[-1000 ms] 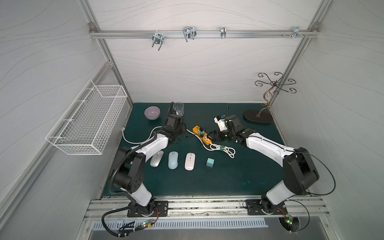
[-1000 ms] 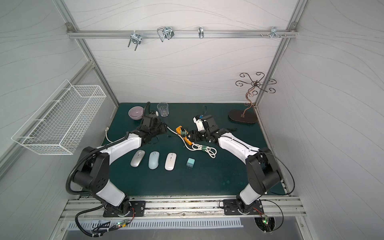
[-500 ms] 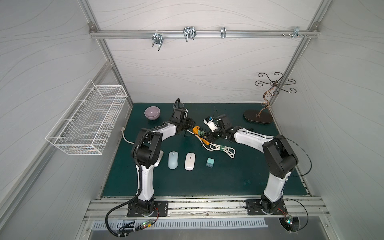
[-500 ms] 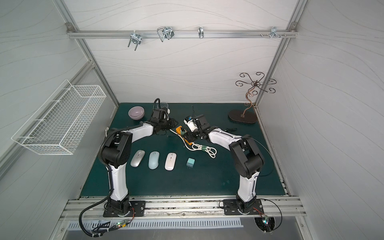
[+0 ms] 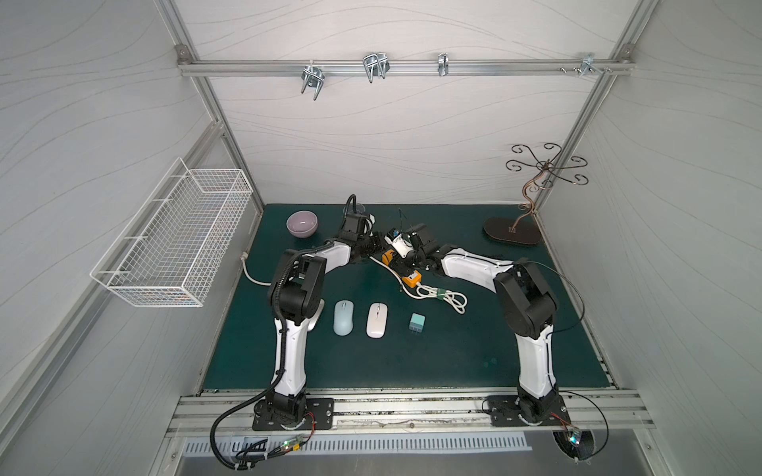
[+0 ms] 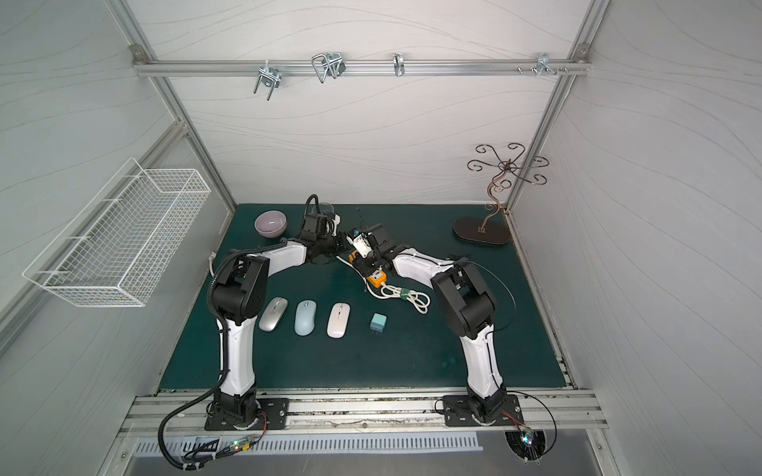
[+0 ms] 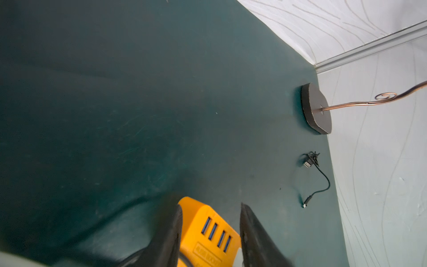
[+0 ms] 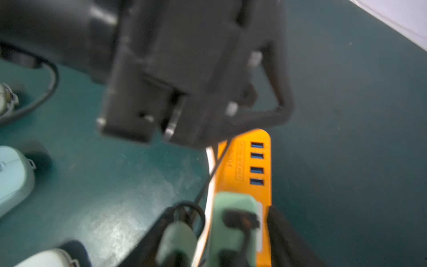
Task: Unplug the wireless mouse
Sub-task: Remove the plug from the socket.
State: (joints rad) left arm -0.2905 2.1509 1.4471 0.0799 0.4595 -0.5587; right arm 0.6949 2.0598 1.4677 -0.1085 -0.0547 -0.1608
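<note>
The orange hub (image 7: pixel 208 231) has the open left tool (image 7: pixel 210 205) over one end, its green plugs (image 8: pixel 233 208) are straddled by the right tool (image 8: pixel 219 210), grip or gap not determinable, and the mice (image 6: pixel 305 317) are lined up on the table (image 6: pixel 288 362) nearby.

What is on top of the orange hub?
A green adapter with a black cable plugged in stands on the hub, beside four empty blue ports. The left claw hovers over one end, hiding part of it. Whatever lies under the adapter is covered.
</note>
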